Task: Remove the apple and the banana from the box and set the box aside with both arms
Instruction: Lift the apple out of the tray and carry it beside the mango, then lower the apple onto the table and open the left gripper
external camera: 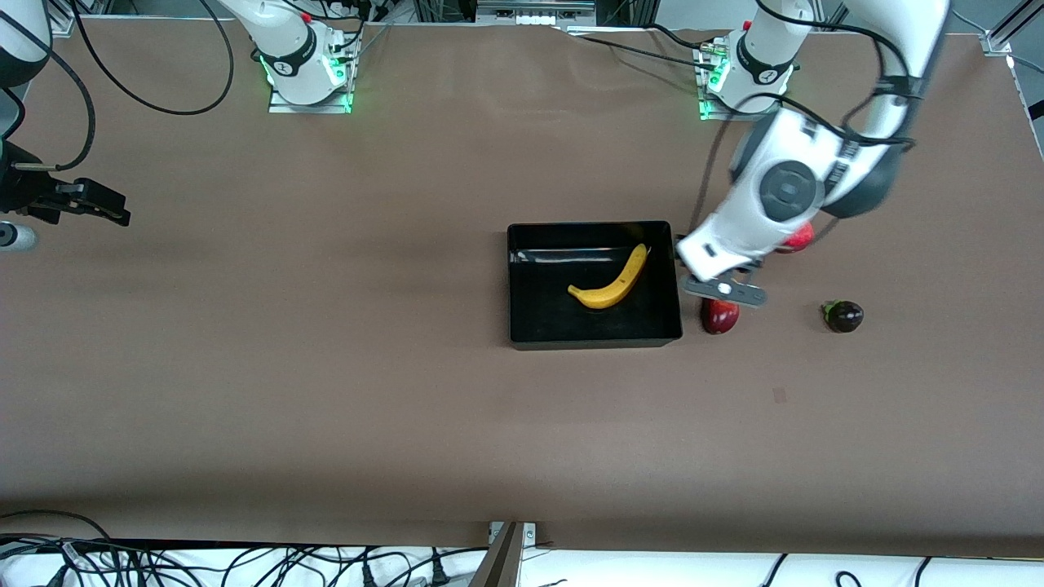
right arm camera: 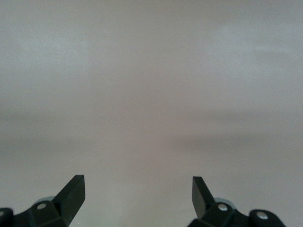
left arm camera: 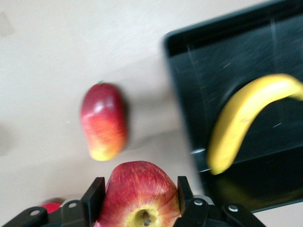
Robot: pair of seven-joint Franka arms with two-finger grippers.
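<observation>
The left gripper (left arm camera: 140, 198) clamps the apple (left arm camera: 139, 194) just beside the box (external camera: 594, 338) rim – banana (external camera: 612, 280) inside; the right gripper (right arm camera: 138, 198) waits, fingers apart, over bare table (external camera: 326, 391).

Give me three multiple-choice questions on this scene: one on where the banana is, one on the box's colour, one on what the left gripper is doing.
1. The banana lies:
A. beside the box
B. in the box
C. under the box

2. The box is:
A. black
B. white
C. blue

3. The left gripper is:
A. open over the box
B. shut on the apple
C. shut on the banana

Key:
1 B: the banana rests on the box's floor.
2 A: its walls and floor are glossy black.
3 B: the left wrist view shows its fingers pressed on both sides of the apple, beside the box.

The right gripper waits open at its arm's end of the table.
</observation>
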